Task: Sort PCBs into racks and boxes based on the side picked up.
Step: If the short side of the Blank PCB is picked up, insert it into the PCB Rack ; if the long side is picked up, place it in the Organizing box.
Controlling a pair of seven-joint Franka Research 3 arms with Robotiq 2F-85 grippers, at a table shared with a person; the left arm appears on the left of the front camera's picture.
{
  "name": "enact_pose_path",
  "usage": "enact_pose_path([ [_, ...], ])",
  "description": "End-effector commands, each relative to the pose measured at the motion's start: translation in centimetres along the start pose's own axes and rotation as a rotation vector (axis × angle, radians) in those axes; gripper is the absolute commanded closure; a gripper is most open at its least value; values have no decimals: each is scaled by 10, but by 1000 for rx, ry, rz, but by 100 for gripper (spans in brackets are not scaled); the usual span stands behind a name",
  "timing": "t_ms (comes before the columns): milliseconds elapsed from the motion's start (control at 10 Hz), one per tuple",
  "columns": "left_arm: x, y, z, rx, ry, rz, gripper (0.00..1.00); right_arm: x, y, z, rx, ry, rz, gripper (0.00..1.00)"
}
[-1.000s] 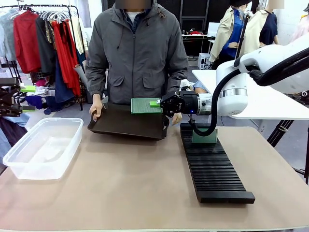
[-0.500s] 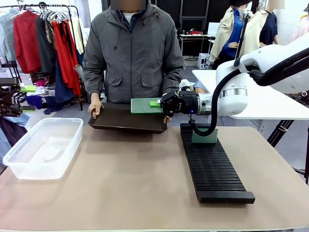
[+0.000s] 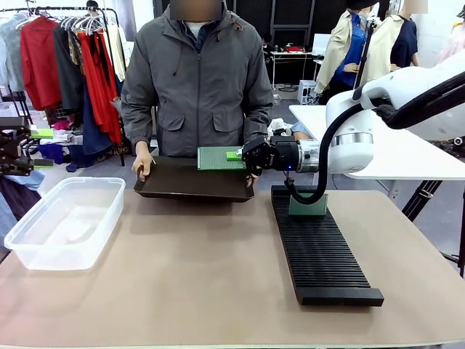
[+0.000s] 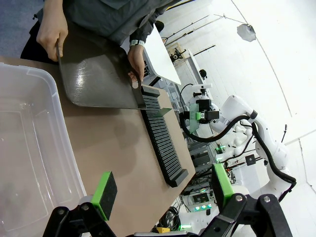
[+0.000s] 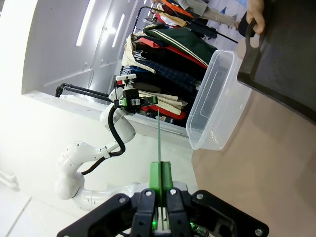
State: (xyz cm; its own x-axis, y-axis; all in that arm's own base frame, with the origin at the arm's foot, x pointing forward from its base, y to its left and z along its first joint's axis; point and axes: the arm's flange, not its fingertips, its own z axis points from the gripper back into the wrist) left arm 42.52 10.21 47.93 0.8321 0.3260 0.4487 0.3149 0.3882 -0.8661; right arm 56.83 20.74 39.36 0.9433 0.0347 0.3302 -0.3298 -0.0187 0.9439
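A: Above the far edge of the table point(image 3: 218, 291), what is held?

B: A green board point(image 3: 220, 158) is gripped by the right gripper point(image 3: 238, 155) at its right end. It is held flat, lighter face up, its long axis running left to right, the free end pointing to the robot's left. In the right wrist view it is seen edge-on as a thin line point(image 5: 159, 138) rising from the clenched pads point(image 5: 155, 178).

A: And below it?

B: A black tray point(image 3: 190, 182) is held by the person's two hands, one point(image 3: 144, 161) at its left handle.

A: Other boards?

B: One point(image 3: 308, 206) is stood upright in the far end of the black rack point(image 3: 320, 251), its face across the slots.

A: The left gripper?

B: The left gripper point(image 4: 165, 190) is seen released, pads well apart, near the clear tub point(image 3: 62, 222) at the table's left.
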Motion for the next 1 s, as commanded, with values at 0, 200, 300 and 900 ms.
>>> enact_pose_path([
  [0,1,-2,1,1,7,3,0,-5,13,13,29,-6,86,100],
  [200,1,-2,1,1,7,3,0,-11,22,31,42,-20,125,100],
  [300,1,-2,1,1,7,3,0,-14,25,41,29,-20,136,100],
  [900,1,-2,1,1,7,3,0,-34,29,123,11,-63,266,100],
])
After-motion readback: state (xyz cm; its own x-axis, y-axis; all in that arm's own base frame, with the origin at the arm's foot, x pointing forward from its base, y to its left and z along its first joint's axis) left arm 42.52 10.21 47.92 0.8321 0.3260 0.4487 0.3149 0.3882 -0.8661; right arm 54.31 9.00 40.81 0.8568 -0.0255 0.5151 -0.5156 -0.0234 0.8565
